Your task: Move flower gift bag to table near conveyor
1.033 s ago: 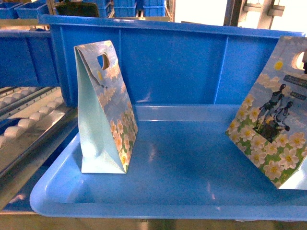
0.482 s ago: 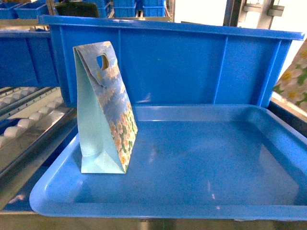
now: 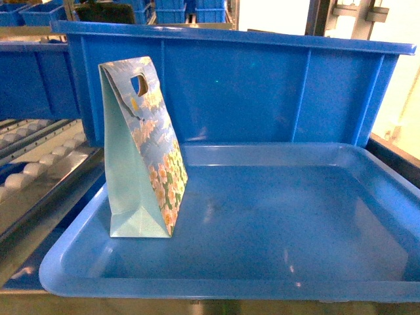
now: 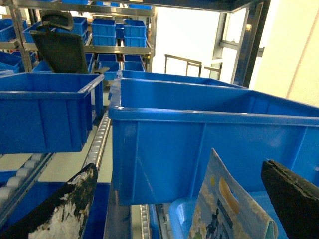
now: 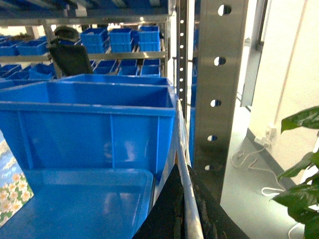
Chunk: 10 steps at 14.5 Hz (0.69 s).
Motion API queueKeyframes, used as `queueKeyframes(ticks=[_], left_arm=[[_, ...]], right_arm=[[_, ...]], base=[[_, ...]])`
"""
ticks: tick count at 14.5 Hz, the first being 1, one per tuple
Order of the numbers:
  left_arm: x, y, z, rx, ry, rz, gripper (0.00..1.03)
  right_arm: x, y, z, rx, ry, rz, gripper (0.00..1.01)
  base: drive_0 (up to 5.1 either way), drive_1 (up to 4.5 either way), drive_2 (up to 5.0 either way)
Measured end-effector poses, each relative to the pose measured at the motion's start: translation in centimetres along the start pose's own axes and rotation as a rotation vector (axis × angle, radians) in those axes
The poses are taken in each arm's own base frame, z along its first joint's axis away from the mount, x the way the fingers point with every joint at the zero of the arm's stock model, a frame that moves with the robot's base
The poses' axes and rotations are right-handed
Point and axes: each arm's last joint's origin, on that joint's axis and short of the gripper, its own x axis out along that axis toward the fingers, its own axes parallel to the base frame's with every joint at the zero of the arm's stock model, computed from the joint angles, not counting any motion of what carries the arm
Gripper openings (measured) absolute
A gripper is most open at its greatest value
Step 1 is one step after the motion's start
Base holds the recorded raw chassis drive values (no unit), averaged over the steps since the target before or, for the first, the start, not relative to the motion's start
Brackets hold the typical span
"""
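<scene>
You have a flower gift bag upright in the blue tray, table unseen, the left gripper gaping empty (right gripper's state: cannot tell).

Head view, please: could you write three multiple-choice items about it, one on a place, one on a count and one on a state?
1. Where does the flower gift bag stand?
A. On the white rollers
B. In the left part of the shallow blue tray
C. Inside the deep blue bin

2. How many gift bags show in the head view?
A. One
B. Two
C. Three

3. How is the bag posed?
A. Lying flat on its printed face
B. Tipped over onto its handle
C. Upright on its base

Answers:
1 B, its base rests on the tray floor near the left rim.
2 A, only this one bag is in sight there.
3 C, its folded base is down and its handle hole is at the top.
</scene>
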Motion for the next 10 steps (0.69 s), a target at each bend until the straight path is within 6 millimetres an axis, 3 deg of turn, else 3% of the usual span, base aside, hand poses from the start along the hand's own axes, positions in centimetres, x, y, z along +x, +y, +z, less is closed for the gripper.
queueKeyframes(ticks=[7, 10], left_arm=[[0.0, -0.1, 0.0, -0.001, -0.005, -0.004, 0.98], [1.0, -2.7, -1.0, 0.011, 0.042, -0.023, 0.98]], right_arm=[[-0.2, -2.1, -0.3, -0.016, -0.038, -0.098, 0.02], [-0.2, -2.1, -0.2, -0.015, -0.039, -0.097, 0.02]], base=[[0.0, 0.00, 0.0], [0.0, 0.00, 0.0]])
